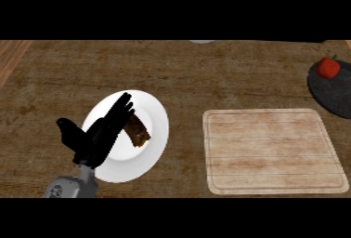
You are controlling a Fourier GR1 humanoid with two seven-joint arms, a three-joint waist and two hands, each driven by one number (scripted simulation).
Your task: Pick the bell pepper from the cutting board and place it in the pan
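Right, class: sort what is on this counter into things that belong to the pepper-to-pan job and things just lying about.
Belong to the job:
pepper, already in the pan
pan, at the right edge
board

Just lying about:
plate
brown food on the plate
left hand, open, resting over the plate

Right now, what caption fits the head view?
Pepper in the pan, off the board; open left hand above the plate.
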